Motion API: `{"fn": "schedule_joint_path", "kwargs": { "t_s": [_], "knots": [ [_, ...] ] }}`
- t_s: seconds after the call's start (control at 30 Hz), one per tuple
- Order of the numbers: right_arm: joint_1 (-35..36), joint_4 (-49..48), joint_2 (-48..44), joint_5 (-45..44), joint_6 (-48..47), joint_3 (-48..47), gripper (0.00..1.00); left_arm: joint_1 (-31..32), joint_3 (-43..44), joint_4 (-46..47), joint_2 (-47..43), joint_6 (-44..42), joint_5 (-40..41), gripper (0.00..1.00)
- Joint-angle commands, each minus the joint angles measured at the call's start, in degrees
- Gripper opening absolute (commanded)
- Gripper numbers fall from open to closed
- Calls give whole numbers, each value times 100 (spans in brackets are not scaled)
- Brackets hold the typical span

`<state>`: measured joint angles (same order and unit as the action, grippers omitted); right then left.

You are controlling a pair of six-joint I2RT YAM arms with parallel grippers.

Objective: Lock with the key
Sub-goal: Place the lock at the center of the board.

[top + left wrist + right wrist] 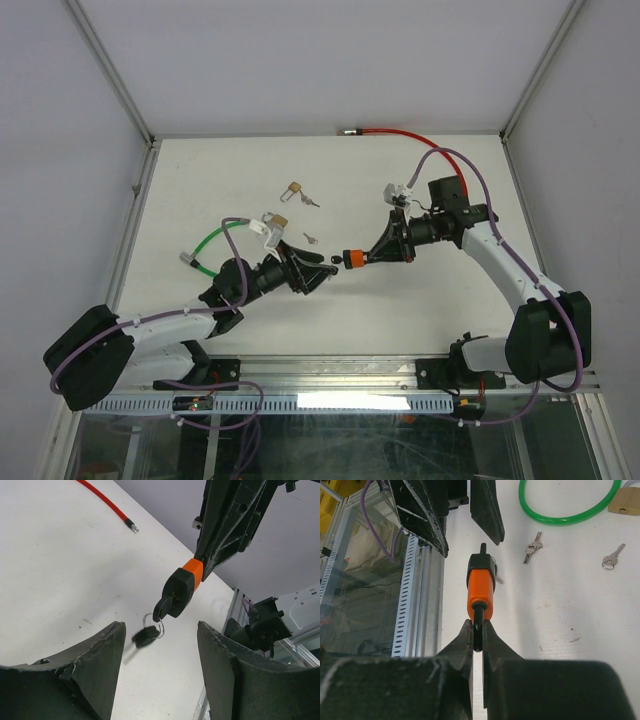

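Centrally, one orange lock (352,257), key (163,607) inserted, hung over the table (200,190), its shackle (478,615) pinched in the right gripper (478,630), the left gripper (322,270) wide beside it; two brass locks (293,188) (281,219), two loose key sets (313,201) (311,239), a green loop (210,243) and red cable (400,133) lay on white, grey walls (330,60) around.

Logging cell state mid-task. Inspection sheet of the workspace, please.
Surface: white table, faint scuffs.
Job's things: orange padlock held aloft, key in its keyhole, spare key dangling on ring, blurred.
Clutter: two brass padlocks, two loose keys, green cable loop.
Grippers: right gripper shut on padlock shackle; left gripper jaws open, flanking key, no contact seen.
Cables: purple cables along both arms; red cable at far edge.
Surroundings: grey walls, aluminium frame at near edge.
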<state>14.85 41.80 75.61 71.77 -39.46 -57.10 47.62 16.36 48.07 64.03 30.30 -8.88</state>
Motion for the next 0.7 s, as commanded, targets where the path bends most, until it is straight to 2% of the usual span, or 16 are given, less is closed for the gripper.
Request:
{"fn": "schedule_joint_path", "kwargs": {
  "t_s": [0.0, 0.2, 0.53, 0.67],
  "knots": [
    [-30, -229, -38, 410, 92, -15, 0, 97, 368, -14, 131, -69, 87, 59],
    [-35, -243, -40, 409, 116, -5, 0, 153, 522, -80, 328, -76, 75, 48],
    [-34, -278, -56, 432, 169, 16, 0, 213, 716, -133, 564, -112, 77, 37],
    [-28, -282, -63, 422, 179, 20, 0, 220, 746, -140, 602, -158, -14, 16]
  ]
}}
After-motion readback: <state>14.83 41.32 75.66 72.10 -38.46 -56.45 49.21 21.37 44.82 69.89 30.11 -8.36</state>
